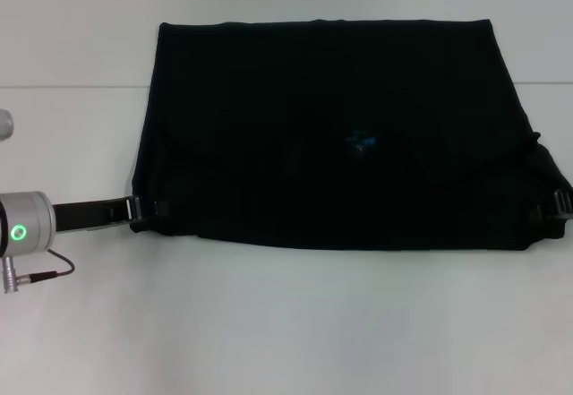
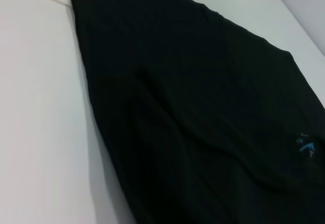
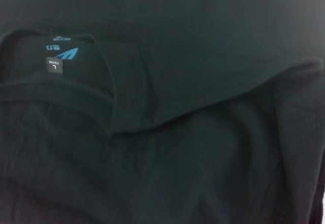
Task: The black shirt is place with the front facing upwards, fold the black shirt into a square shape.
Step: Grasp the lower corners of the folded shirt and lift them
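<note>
The black shirt (image 1: 331, 135) spans between left gripper (image 1: 143, 208) and right gripper (image 1: 557, 205); grip states cannot be determined.

The black shirt (image 1: 331, 126) is matt, soft knit cloth. It lies on a smooth, matt white table (image 1: 269, 323).

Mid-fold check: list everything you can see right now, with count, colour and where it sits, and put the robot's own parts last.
black shirt: one, black, folded into a wide block across the table's middle, lettering not visible.
neck label: one, blue, near the shirt's centre; the right wrist view shows it inside the collar.
table: one, white, under everything.
left tool: one, black, at the shirt's near left corner, touching the cloth edge; silver wrist with a green light behind it.
right tool: one, black, at the shirt's near right corner, mostly out of frame.
</note>
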Action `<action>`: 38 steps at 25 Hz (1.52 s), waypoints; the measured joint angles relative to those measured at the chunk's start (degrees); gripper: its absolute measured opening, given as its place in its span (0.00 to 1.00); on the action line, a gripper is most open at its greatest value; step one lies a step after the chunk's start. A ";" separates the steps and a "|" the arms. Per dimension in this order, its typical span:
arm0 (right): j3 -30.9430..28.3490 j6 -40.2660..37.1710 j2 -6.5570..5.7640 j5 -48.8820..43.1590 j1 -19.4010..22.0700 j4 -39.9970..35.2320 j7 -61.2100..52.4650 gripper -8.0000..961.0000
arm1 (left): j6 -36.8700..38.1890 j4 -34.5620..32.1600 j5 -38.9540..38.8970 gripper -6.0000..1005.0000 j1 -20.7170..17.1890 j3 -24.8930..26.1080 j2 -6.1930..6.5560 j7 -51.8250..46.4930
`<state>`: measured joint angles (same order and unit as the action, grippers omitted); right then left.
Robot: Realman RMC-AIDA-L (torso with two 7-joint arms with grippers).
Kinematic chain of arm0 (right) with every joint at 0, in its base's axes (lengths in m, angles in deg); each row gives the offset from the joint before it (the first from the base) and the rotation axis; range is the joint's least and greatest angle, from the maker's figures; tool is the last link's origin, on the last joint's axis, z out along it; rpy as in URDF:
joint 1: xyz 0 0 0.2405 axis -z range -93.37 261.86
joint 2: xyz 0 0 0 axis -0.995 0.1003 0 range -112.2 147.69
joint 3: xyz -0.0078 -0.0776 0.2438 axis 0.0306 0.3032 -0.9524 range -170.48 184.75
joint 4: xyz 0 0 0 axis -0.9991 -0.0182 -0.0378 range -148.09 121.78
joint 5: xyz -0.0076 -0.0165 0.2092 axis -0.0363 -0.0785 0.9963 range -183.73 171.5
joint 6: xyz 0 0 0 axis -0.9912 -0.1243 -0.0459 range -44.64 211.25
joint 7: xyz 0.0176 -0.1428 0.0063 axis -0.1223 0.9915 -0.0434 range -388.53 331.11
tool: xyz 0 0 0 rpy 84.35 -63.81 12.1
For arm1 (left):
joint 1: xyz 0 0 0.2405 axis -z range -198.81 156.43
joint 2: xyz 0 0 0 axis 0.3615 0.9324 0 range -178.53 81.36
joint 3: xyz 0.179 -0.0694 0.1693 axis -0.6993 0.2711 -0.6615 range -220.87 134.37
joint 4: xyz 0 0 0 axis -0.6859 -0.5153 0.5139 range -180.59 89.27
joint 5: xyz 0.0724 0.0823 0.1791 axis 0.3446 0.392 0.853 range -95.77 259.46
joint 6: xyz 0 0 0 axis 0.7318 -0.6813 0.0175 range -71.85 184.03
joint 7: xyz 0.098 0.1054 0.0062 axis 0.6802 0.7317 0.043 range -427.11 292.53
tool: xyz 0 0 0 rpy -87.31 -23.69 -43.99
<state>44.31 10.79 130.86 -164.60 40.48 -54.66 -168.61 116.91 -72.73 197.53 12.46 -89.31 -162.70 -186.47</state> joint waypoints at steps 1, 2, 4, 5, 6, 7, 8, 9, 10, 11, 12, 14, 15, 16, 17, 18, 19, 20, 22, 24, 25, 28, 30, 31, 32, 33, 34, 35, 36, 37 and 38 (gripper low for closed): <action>0.00 0.02 -0.01 0.01 0.00 0.00 -0.02 0.40 | 0.00 0.00 0.01 0.11 0.03 -0.07 -0.02 0.00; -0.02 0.05 -0.01 0.01 0.00 0.00 -0.03 0.35 | 0.01 0.00 0.01 0.11 0.05 -0.15 -0.04 0.00; -0.06 0.09 -0.01 0.02 0.00 -0.02 -0.08 0.23 | 0.06 0.00 0.03 0.11 0.10 -0.29 -0.04 0.00; -0.06 0.09 -0.01 0.02 -0.01 -0.07 -0.09 0.17 | 0.26 0.00 0.04 0.11 0.08 -0.29 0.02 0.00; -0.06 0.10 -0.01 0.02 -0.02 -0.10 -0.09 0.11 | 0.52 0.00 0.04 0.11 0.05 -0.25 0.09 0.00; -0.04 0.10 -0.03 0.02 -0.03 -0.10 -0.04 0.11 | 1.40 0.01 0.05 0.11 -0.01 -0.16 0.30 0.00; -0.03 0.02 -0.07 0.02 -0.04 -0.09 0.08 0.11 | 2.02 0.00 0.06 0.11 -0.05 -0.13 0.47 -0.01; -0.03 -0.08 -0.11 0.02 -0.06 -0.04 0.22 0.11 | 3.31 0.00 0.07 0.11 -0.06 -0.18 0.81 -0.22; -0.02 -0.42 -0.17 0.02 -0.09 0.01 0.43 0.11 | 4.33 0.02 0.07 0.11 -0.07 -0.26 1.10 -0.45; 0.03 -0.91 -0.25 -0.01 -0.11 0.03 0.69 0.11 | 5.97 0.08 0.10 0.11 -0.07 -0.35 1.52 -0.89; 0.09 -1.48 -0.27 -0.04 -0.10 -0.01 0.93 0.11 | 7.42 0.14 0.12 0.11 -0.09 -0.39 1.91 -1.36; 0.26 -3.64 -0.38 -0.17 0.09 -0.46 2.11 0.11 | 11.02 0.21 0.18 0.11 -0.16 -0.41 2.85 -2.60; 0.36 -4.80 -0.47 -0.20 0.21 -0.65 2.80 0.10 | 12.86 0.23 0.34 0.12 -0.23 -0.42 3.33 -3.41; 0.42 -6.08 -0.57 -0.26 0.35 -0.81 3.58 0.10 | 15.10 0.22 0.77 0.12 -0.30 -0.39 4.00 -4.44; 0.49 -7.63 -0.70 -0.34 0.55 -0.96 4.41 0.10 | 16.03 0.21 1.12 0.12 -0.33 -0.34 4.23 -4.87; 0.71 -9.59 -0.89 -0.36 0.79 -1.03 5.38 0.10 | 17.83 0.16 1.90 0.12 -0.38 -0.23 4.63 -5.67; 1.02 -11.07 -1.02 -0.38 1.04 -1.09 6.15 0.10 | 19.59 0.08 2.76 0.12 -0.42 -0.08 4.96 -6.43; 1.49 -12.91 -1.10 -0.39 1.37 -1.24 6.78 0.10 | 22.11 0.05 4.04 0.12 -0.50 0.03 5.31 -7.31; 2.89 -16.00 -1.28 -0.40 2.27 -1.75 7.49 0.10 | 24.52 0.04 5.31 0.12 -0.61 0.10 5.62 -7.92; 4.25 -18.98 -1.40 -0.41 3.38 -2.47 7.74 0.10 | 27.53 0.02 6.90 0.12 -0.81 0.16 6.06 -8.56; 4.77 -20.50 -1.44 -0.42 4.03 -2.87 8.02 0.10 | 29.90 0.01 8.06 0.12 -0.95 0.20 6.30 -8.91; 5.31 -24.21 -1.44 -0.43 5.35 -3.28 9.43 0.10 | 33.45 0.00 10.33 0.13 -1.15 0.36 6.60 -9.34; 5.95 -27.13 -1.29 -0.43 6.53 -3.33 11.25 0.10 | 36.21 -0.01 12.38 0.13 -1.23 0.67 6.81 -9.62; 5.95 -27.13 -1.29 -0.43 6.53 -3.33 11.25 0.10 | 37.69 -0.05 13.57 0.13 -1.24 0.87 6.89 -9.74; 6.18 -27.87 -1.20 -0.42 6.87 -3.19 11.79 0.11 | 38.50 -0.07 14.22 0.13 -1.24 0.92 6.90 -9.83; 6.43 -28.60 -1.07 -0.43 7.21 -2.99 12.38 0.11 | 40.00 -0.21 15.36 0.13 -1.19 0.95 6.91 -10.03; 6.62 -28.96 -0.96 -0.43 7.33 -2.79 12.60 0.10 | 40.93 -0.41 16.11 0.13 -1.09 0.95 6.91 -10.29; 6.74 -29.19 -0.81 -0.43 7.42 -2.63 12.75 0.10 | 41.44 -0.61 16.59 0.13 -0.96 0.96 6.90 -10.51; 6.76 -29.31 -0.69 -0.43 7.45 -2.54 12.82 0.10 | 41.87 -0.91 16.97 0.13 -0.85 0.95 6.84 -10.77; 6.67 -29.33 -0.60 -0.34 7.52 -2.49 12.82 0.10 | 42.02 -1.33 17.10 0.13 -0.69 0.95 6.78 -11.02; 6.40 -29.34 -0.55 -0.20 7.59 -2.42 12.82 0.10 | 42.05 -1.62 17.06 0.13 -0.63 0.96 6.77 -11.10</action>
<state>50.70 -18.55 130.31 -164.79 48.06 -57.07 -155.79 158.96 -74.35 214.59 11.83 -88.35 -155.93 -197.57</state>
